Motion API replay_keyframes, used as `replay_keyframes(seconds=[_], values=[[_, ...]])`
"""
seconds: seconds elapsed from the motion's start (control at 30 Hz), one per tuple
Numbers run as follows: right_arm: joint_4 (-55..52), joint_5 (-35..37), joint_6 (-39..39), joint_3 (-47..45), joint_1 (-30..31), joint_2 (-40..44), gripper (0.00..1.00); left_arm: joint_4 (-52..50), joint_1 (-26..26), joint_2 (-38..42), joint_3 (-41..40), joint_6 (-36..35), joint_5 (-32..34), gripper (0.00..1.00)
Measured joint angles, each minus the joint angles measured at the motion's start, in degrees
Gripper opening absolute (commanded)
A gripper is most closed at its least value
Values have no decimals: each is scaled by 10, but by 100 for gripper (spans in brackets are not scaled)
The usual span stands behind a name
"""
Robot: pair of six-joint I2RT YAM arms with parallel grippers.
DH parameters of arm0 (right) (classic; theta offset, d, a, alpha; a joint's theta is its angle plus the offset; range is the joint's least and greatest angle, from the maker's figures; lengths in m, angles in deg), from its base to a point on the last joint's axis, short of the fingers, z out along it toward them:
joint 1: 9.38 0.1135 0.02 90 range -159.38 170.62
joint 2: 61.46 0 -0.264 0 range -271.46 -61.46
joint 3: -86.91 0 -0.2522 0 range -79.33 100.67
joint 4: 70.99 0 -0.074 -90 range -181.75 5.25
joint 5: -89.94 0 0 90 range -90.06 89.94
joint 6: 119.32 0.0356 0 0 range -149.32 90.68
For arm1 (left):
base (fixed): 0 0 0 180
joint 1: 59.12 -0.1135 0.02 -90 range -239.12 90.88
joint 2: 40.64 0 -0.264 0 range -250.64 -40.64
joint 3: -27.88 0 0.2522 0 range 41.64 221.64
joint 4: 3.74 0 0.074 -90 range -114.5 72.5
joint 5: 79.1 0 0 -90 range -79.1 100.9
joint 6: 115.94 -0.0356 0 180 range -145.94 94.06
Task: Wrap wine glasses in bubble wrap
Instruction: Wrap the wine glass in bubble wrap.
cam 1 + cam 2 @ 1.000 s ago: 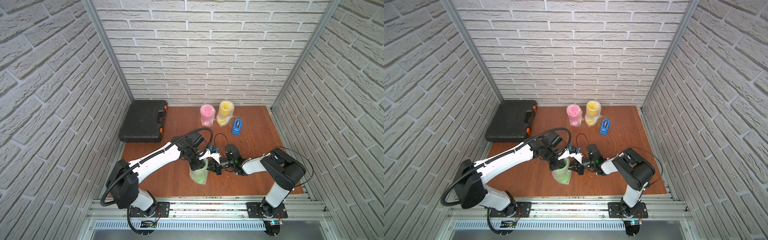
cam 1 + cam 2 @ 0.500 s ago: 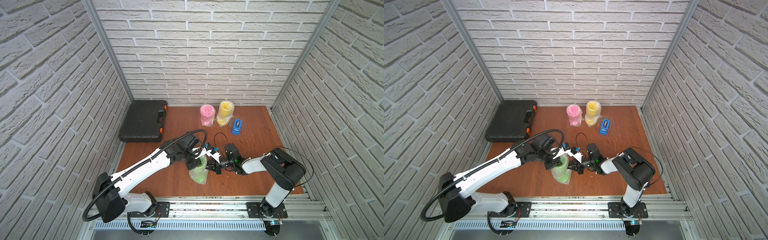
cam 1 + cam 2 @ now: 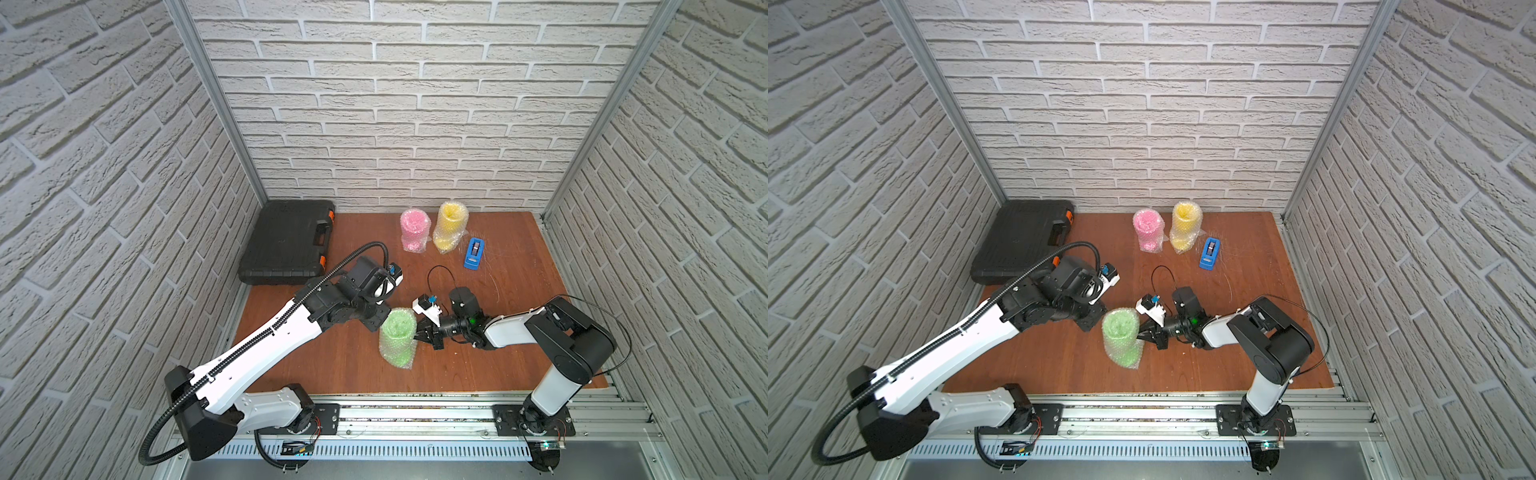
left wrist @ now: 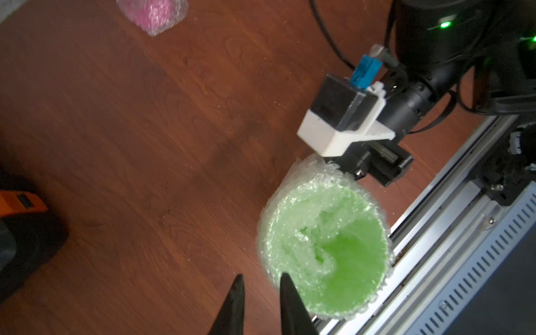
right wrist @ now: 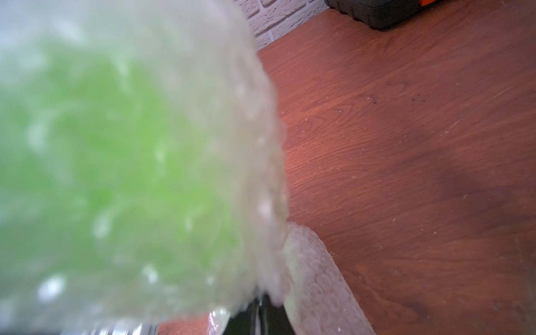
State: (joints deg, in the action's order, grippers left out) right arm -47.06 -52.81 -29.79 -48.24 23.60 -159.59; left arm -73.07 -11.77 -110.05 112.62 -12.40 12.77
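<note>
Near the middle of the desk (image 3: pixel 324 365), closer to its front edge, the green goblet (image 3: pixel 397 328) stands upright. It is swathed in bubble wrap (image 3: pixel 397 353), which is tucked down into its mouth. My right claw (image 3: pixel 420 331) sits low on the side facing the desk's right edge, closed tight on the bubble wrap at the goblet's side. My left claw (image 4: pixel 262 278) hangs just beside the rim on the opposite side, fingers a narrow gap apart, gripping nothing. Near the far edge, the pink goblet (image 3: pixel 414 230) and yellow goblet (image 3: pixel 449 226) stand side by side, both wrapped. A blue tape dispenser (image 3: pixel 474 253) lies just beside the yellow one. A black case (image 3: pixel 291 241) sits at the far left corner.
</note>
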Motion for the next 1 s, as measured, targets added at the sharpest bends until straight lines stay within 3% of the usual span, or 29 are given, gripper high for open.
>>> replay_keyframes(seconds=[0.13,0.33,0.6,1.0], values=[[-7,0,-4,2,0,1,3,-34,0,-40,2,82,5,33],[-13,2,-6,6,0,1,3,-46,11,-99,6,126,1,42],[-20,1,-14,9,0,1,3,-51,22,-169,6,132,-2,30],[-39,4,-19,15,0,6,3,-104,25,-185,68,131,33,34]])
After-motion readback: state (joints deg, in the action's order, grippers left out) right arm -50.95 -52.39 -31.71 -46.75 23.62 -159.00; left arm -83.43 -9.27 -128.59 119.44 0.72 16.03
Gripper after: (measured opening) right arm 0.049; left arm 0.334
